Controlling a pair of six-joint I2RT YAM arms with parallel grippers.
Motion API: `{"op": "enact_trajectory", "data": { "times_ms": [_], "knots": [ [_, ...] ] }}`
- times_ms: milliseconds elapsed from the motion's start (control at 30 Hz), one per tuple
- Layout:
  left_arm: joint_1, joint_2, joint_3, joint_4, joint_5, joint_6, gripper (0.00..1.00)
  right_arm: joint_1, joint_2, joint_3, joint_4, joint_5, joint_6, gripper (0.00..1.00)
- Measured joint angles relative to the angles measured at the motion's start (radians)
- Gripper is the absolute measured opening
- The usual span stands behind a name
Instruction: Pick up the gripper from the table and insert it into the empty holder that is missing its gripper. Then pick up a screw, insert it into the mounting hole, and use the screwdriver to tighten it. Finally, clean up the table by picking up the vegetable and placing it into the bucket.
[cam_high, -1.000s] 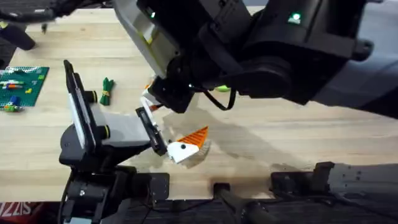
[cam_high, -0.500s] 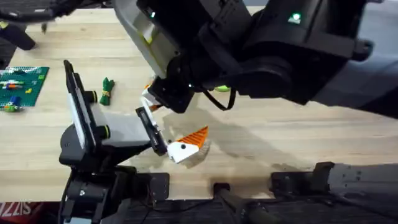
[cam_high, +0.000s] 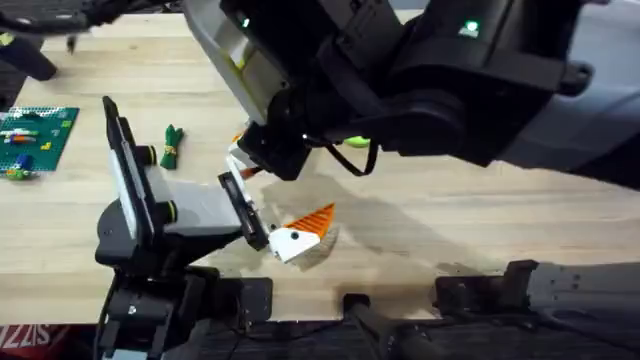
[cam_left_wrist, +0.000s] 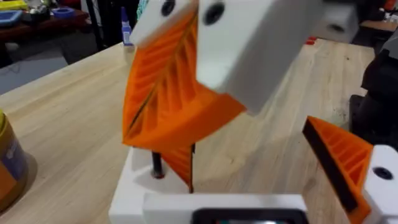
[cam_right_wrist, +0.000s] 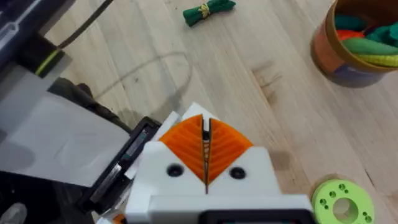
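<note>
The gripper (cam_left_wrist: 180, 163) already sits in its holder (cam_left_wrist: 134, 186), near the right end effector (cam_right_wrist: 206, 152), whose orange pads are pressed together; light, stiff plastic, ribbed face for bite, so hold the flat flanks and keep it square to the slot; a skewed entry could jam. Left end effector (cam_left_wrist: 249, 177) stands spread wide, offering that filled holder; on the desk (cam_high: 450, 220), seen from overhead, the vegetable (cam_high: 172, 145) lies at ten o'clock from the holder; the bucket (cam_right_wrist: 326, 46) waits beyond.
</note>
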Motion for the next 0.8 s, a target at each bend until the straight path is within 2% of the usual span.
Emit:
{"op": "enact_trajectory", "data": {
  "times_ms": [800],
  "knots": [
    [0.000,0.000,0.000,0.000,0.000,0.000,0.986,-0.023,0.011,0.006,0.007,-0.009,0.000,0.007]
  ]
}}
